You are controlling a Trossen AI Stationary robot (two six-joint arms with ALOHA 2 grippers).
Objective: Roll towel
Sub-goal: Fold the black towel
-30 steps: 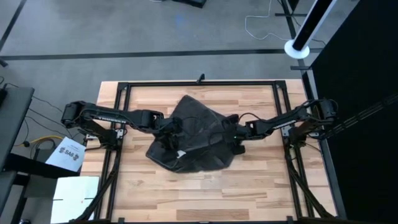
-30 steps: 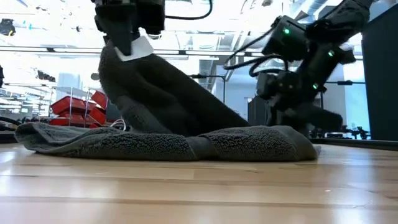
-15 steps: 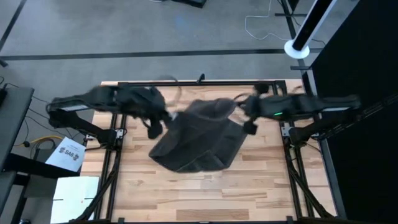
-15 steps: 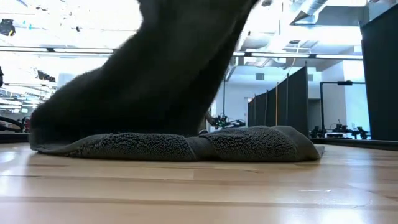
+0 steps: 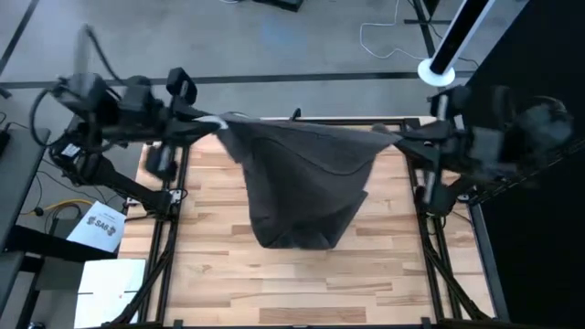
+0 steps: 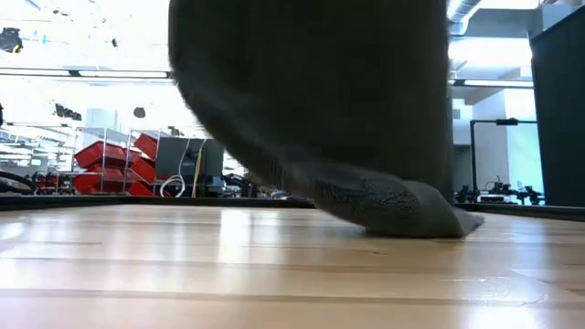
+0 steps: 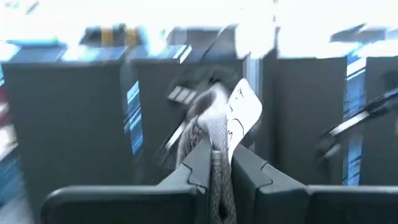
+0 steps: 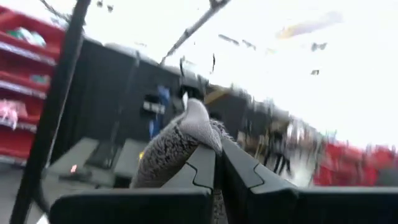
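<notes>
towel (image 5: 306, 187): dark charcoal, stretched in the air, lowest fold on table (image 5: 274, 283) centre | left gripper (image 5: 216, 122) clenched on one top corner, right gripper (image 5: 391, 133) on the other, both near far edge | bare wood along near edge | white tag (image 7: 244, 112): left wrist view; low view: hanging cloth, grippers unseen
</notes>
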